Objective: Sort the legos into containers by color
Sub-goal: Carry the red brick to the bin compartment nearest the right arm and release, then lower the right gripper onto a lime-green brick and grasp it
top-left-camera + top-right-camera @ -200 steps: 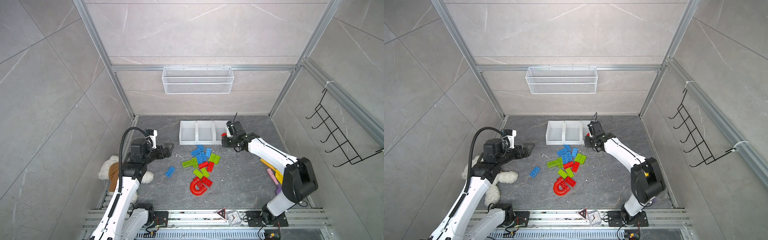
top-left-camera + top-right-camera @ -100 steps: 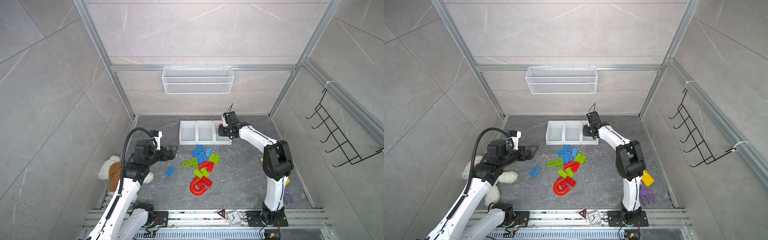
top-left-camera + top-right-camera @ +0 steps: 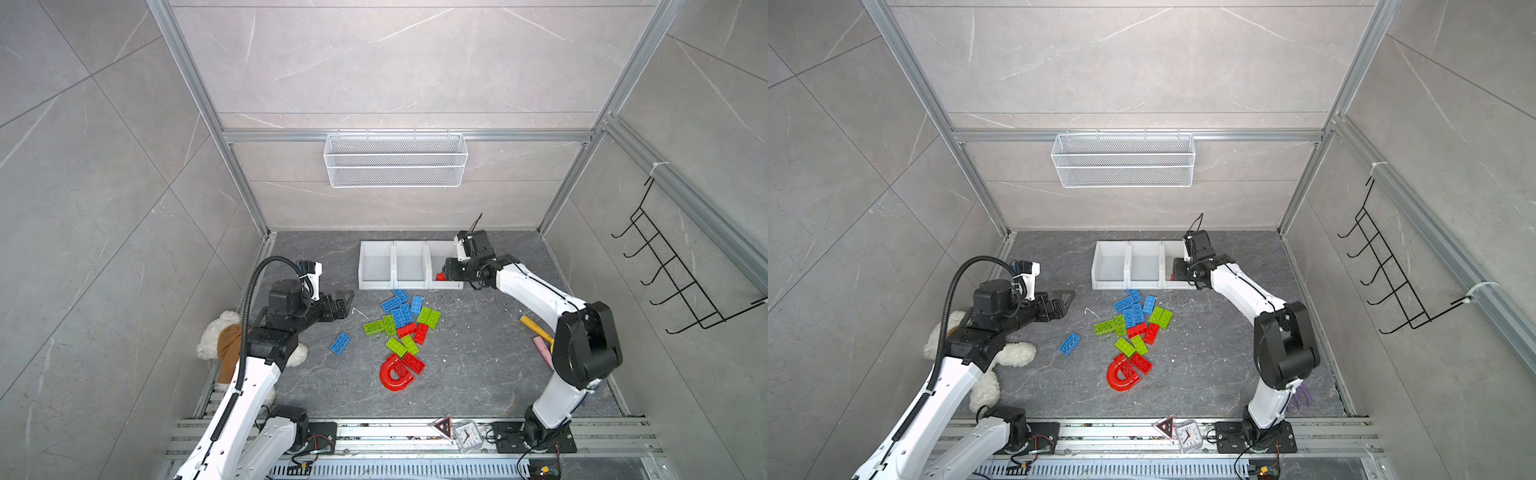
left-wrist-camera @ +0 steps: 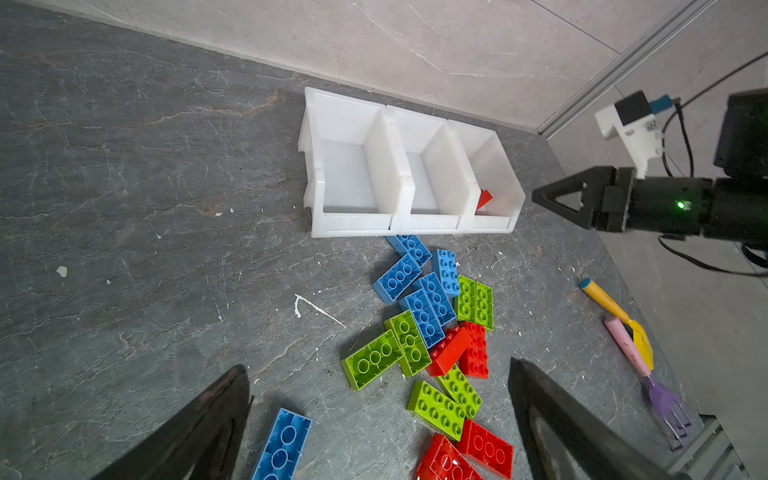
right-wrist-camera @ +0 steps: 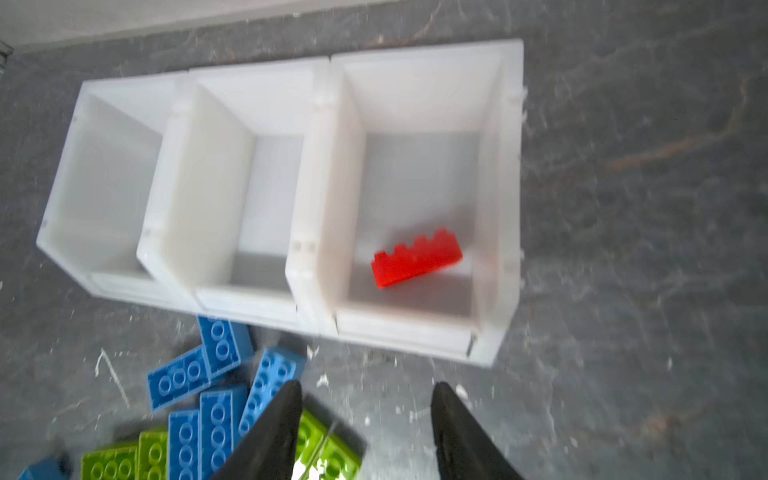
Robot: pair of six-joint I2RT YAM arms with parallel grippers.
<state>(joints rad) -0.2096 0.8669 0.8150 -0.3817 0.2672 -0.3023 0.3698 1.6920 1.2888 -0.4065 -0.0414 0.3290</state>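
Observation:
Three white containers (image 3: pixel 376 286) stand in a row at the back. A red lego (image 5: pixel 415 257) lies tilted inside the right-hand container (image 5: pixel 511 166). My right gripper (image 5: pixel 366 385) hovers over that container's front edge, open, with nothing between its fingers. Blue, green and red legos (image 3: pixel 401 320) lie in a loose pile in front of the containers. A single blue lego (image 3: pixel 340 343) lies apart to the pile's left. My left gripper (image 3: pixel 347 303) is open and empty, above the floor just behind that blue lego (image 4: pixel 282 444).
A red arch piece (image 3: pixel 392 376) lies at the pile's near end. A plush bear (image 3: pixel 224 340) sits by the left arm. Yellow and pink tools (image 3: pixel 536 328) lie by the right arm's elbow. A small clock (image 3: pixel 467 434) stands on the front rail.
My right gripper carried the red lego over the right-hand container and opened, and the lego now lies inside. My left gripper has moved right, toward the pile.

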